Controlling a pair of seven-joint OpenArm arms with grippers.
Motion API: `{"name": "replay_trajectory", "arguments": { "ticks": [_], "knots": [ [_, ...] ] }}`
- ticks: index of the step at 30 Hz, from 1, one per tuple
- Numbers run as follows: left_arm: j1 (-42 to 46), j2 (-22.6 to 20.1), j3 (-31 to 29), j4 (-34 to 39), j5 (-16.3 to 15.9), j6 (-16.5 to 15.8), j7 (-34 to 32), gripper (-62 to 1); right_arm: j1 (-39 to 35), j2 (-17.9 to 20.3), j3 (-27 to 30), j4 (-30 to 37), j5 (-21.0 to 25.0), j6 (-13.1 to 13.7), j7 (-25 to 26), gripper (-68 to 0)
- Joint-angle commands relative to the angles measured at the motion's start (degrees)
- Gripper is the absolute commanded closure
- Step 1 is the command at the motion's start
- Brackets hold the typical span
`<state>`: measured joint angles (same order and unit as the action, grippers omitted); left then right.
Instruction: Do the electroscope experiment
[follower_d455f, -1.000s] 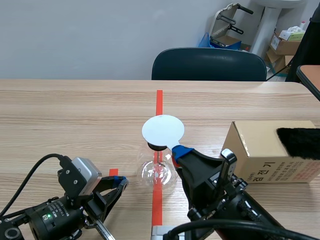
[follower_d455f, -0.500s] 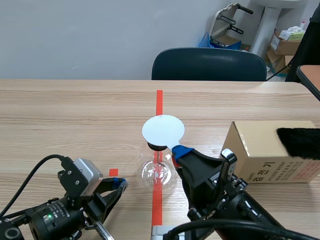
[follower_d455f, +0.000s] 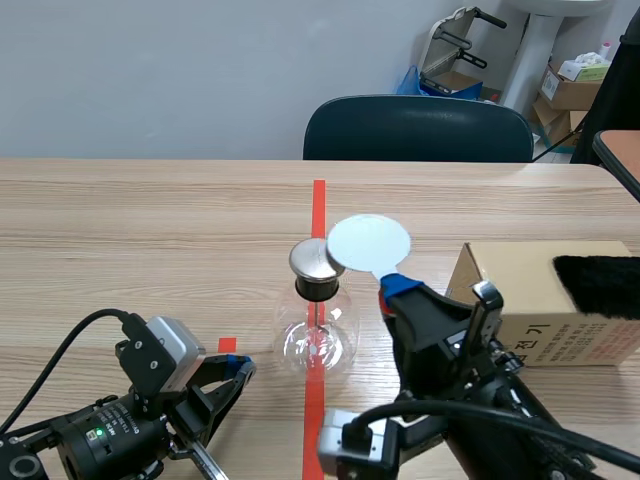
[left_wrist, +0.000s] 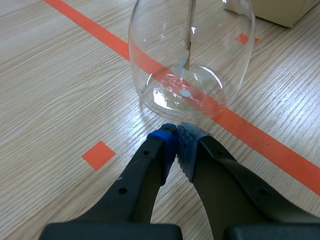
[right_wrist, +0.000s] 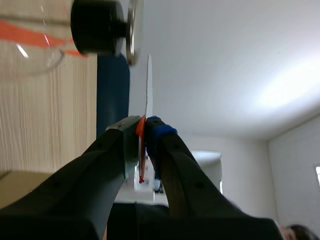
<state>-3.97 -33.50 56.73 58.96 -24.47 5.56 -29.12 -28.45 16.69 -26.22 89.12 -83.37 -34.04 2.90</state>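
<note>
right tool (follower_d455f: 392, 288), disc (follower_d455f: 369, 243), seemingly above table (follower_d455f: 150, 230)

The right claw (follower_d455f: 392, 290) has carried the white disc (follower_d455f: 369, 243) off the metal cap (follower_d455f: 311, 258) of the glass flask (follower_d455f: 318, 335), rightward and slightly higher in the frame, leaving the cap uncovered.

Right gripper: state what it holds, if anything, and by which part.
The right gripper holds the white disc by the short stem at its rim, jaws shut on it.
</note>
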Motion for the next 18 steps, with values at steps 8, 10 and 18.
{"name": "replay_trajectory", "arguments": {
  "ticks": [8,10,18],
  "knots": [
    [0.0,0.3,0.2,1.0,0.3,-0.1,-1.0,-2.7,0.7,0.3,0.4,0.9,-0.1,-0.7,-14.4,-1.3],
    [0.0,0.3,0.2,1.0,0.3,-0.1,-1.0,-2.7,0.7,0.3,0.4,0.9,-0.1,-0.7,-17.8,-1.3],
    [0.0,0.3,0.2,1.0,0.3,-0.1,-1.0,-2.7,0.7,0.3,0.4,0.9,-0.1,-0.7,-27.6,-1.3]
  ]
}}
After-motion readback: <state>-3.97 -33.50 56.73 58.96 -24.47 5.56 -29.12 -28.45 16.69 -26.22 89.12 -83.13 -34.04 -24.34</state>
